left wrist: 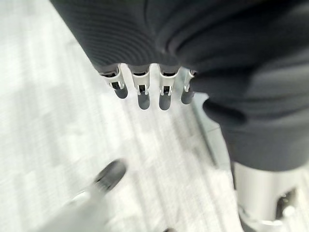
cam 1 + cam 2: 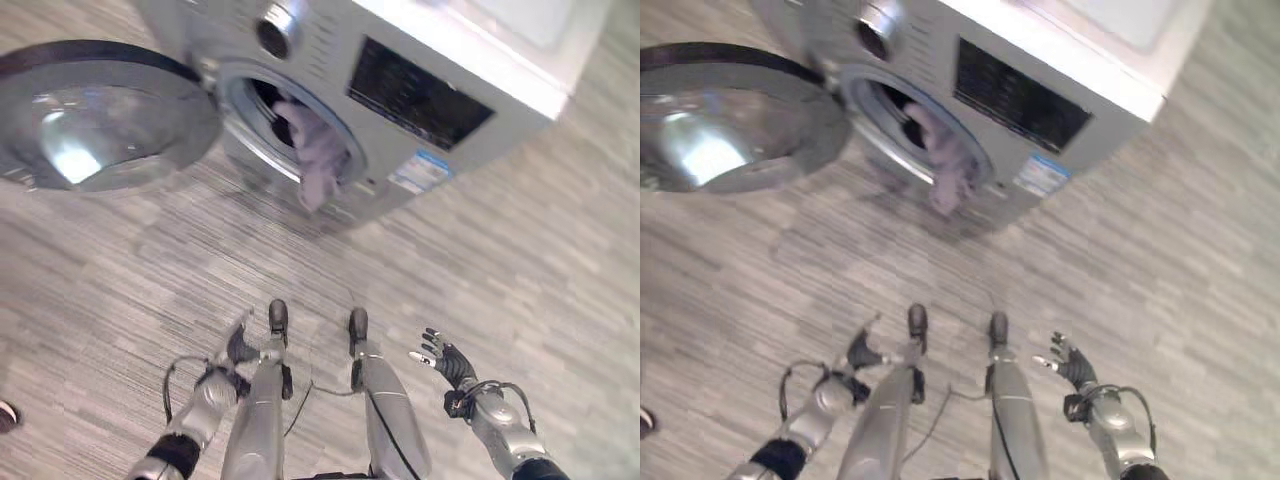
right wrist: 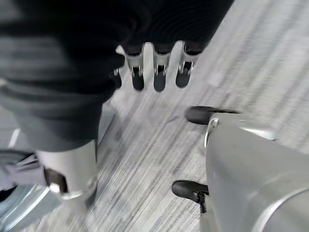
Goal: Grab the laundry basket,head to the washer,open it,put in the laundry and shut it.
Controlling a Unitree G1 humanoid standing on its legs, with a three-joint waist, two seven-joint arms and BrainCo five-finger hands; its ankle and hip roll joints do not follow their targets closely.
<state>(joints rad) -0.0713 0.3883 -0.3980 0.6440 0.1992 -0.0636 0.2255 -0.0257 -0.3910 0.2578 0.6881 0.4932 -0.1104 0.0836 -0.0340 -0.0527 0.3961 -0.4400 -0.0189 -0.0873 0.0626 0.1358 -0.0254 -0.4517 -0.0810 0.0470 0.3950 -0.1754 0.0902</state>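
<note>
The silver washer (image 2: 420, 90) stands ahead of me with its round door (image 2: 100, 120) swung wide open to the left. A pale lilac piece of laundry (image 2: 318, 160) fills the drum opening and hangs out over its lower rim. My left hand (image 2: 238, 345) is low and near my body, well short of the washer, with relaxed fingers (image 1: 140, 94) holding nothing. My right hand (image 2: 445, 362) is at the same height on the other side, its fingers (image 3: 157, 77) spread and empty.
Grey plank floor (image 2: 520, 260) stretches between me and the washer. The open door juts out over the floor on the left. The toe of a dark shoe (image 2: 6, 414) shows at the lower left edge.
</note>
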